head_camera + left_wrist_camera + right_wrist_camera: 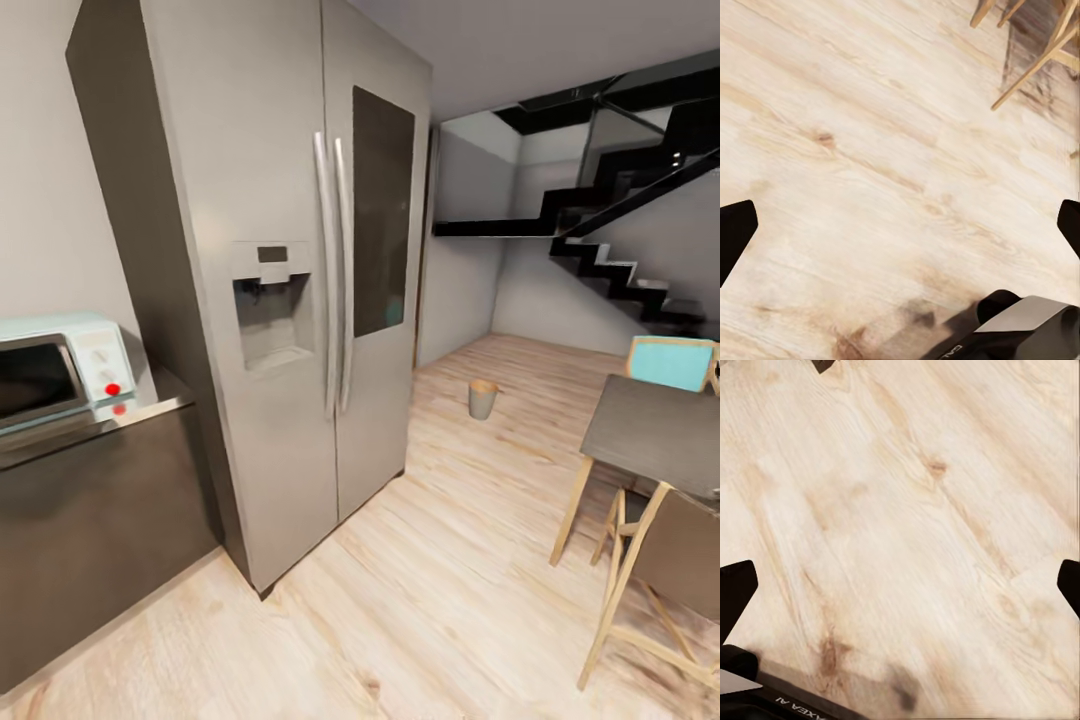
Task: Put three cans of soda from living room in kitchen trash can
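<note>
The tash can [483, 398], small, pale grey and round with a brown inside, stands on the light wood floor far ahead, past the fridge's right side. The cans of soda are out of view. In the left wrist view my left gripper [900, 225] is open over bare floor, its dark fingertips [735, 229] spread to the picture's edges with nothing between them. My right gripper [900, 585] is open the same way over floorboards, its fingertips [735, 585] wide apart and holding nothing.
A tall steel two-door fridge [300, 300] stands close at the left. Beside it a dark counter [90, 490] carries a pale blue microwave [60, 370]. At the right stand a grey table [655, 430] and wooden chairs [660, 570]. A black staircase [620, 260] rises behind.
</note>
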Robot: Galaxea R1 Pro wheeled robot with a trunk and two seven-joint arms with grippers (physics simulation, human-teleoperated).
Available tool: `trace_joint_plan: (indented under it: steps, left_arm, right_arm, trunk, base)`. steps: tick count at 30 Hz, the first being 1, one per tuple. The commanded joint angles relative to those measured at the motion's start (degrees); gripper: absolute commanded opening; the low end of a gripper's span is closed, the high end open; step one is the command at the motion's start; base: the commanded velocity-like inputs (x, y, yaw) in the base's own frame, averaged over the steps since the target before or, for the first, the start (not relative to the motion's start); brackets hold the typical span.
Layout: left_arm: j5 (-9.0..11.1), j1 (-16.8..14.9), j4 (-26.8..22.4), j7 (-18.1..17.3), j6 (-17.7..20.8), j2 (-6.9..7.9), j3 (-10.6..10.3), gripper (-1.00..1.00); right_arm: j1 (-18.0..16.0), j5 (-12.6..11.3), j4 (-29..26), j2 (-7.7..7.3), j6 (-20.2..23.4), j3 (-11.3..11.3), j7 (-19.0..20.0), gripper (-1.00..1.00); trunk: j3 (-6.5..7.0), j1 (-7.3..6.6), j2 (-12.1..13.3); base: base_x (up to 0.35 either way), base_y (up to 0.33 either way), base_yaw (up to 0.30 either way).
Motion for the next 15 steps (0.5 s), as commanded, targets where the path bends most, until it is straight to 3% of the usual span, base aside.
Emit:
trace_joint_plan:
  steps: [1, 15]
  left_arm:
    - [0.00, 0.00, 0.00, 0.00, 0.00, 0.01, 0.00, 1.00]
    - [0.00, 0.00, 0.00, 0.00, 0.02, 0.01, 0.00, 1.00]
  right_arm:
    - [0.00, 0.00, 0.00, 0.00, 0.00, 0.00, 0.00, 1.00]
    - [0.00, 0.00, 0.00, 0.00, 0.00, 0.00, 0.00, 1.00]
  trunk:
    - [0.00, 0.00, 0.00]
    - [0.00, 0.00, 0.00]
  base:
    - [0.000, 0.000, -0.264]
    - [0.000, 0.000, -0.264]
